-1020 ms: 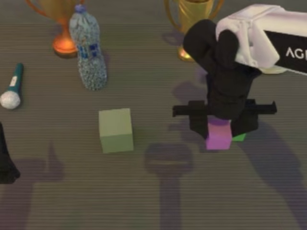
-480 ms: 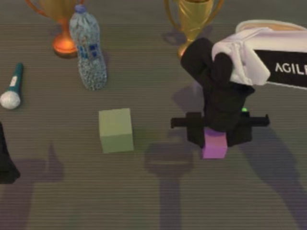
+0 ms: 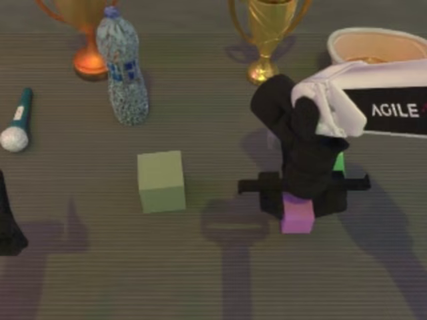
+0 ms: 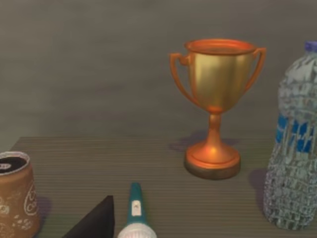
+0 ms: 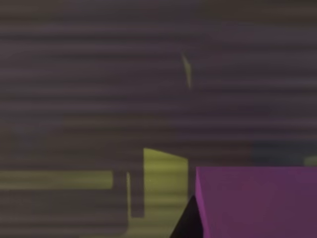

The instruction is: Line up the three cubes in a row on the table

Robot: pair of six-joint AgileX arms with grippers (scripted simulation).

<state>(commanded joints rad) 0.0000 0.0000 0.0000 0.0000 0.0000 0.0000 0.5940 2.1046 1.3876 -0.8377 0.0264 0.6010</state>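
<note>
Gripping the small magenta-purple cube [image 3: 297,215], my right gripper [image 3: 298,200] is clamped on it from above, holding it low over the table [image 3: 200,280], likely so it can be carried into the row. Going by size: the large pale olive-green cube [image 3: 161,181] is sitting well off to the gripper's left, probably the row's anchor; the medium bright green cube [image 3: 339,162] is peeking out just behind the gripper, mostly hidden by the arm. Parked at the far left edge, my left gripper [image 3: 8,227] is idling; whether its fingers are apart I cannot tell.
</note>
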